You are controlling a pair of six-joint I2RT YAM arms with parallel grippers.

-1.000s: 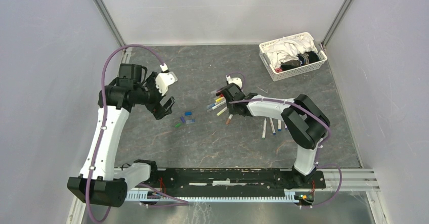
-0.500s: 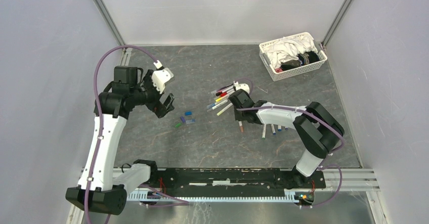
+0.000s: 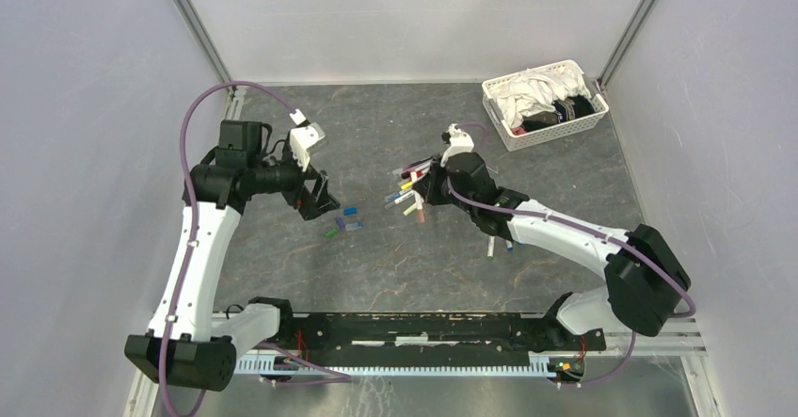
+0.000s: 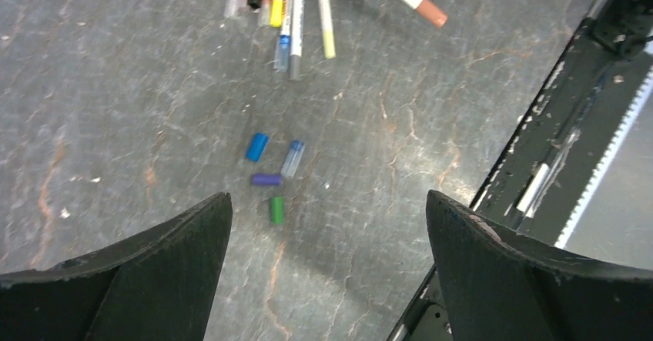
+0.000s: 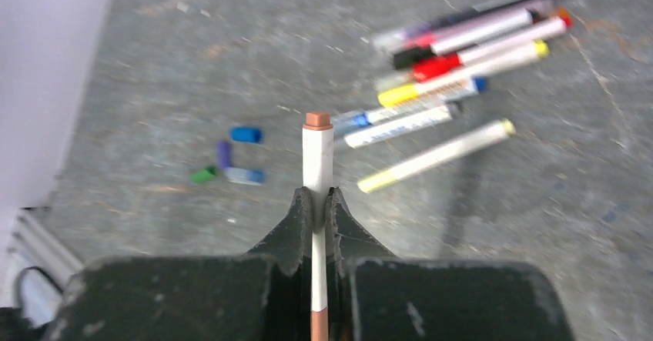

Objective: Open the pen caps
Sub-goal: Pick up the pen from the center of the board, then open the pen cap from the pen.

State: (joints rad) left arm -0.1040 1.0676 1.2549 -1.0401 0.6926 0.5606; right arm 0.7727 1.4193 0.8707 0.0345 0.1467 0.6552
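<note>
My right gripper (image 5: 318,198) is shut on a white pen with brown ends (image 5: 317,152), held above the floor beside the pen pile; in the top view the gripper (image 3: 425,196) shows next to that pile. Several capped pens (image 3: 406,184) lie there in a fan, and they also show in the right wrist view (image 5: 462,48). Loose pen caps lie left of them: blue (image 4: 256,146), clear (image 4: 293,158), purple (image 4: 266,179) and green (image 4: 276,209). My left gripper (image 4: 327,198) is open and empty, hovering just left of the caps (image 3: 346,221).
A white lattice basket (image 3: 544,133) of cloths stands at the back right. Two or three pens (image 3: 499,243) lie under the right forearm. The black base rail (image 3: 423,328) runs along the near edge. Grey walls close in both sides.
My right arm swung right, then back left to the pen pile, with the brown pen in its gripper. My left gripper moved right, closer to the loose caps.
</note>
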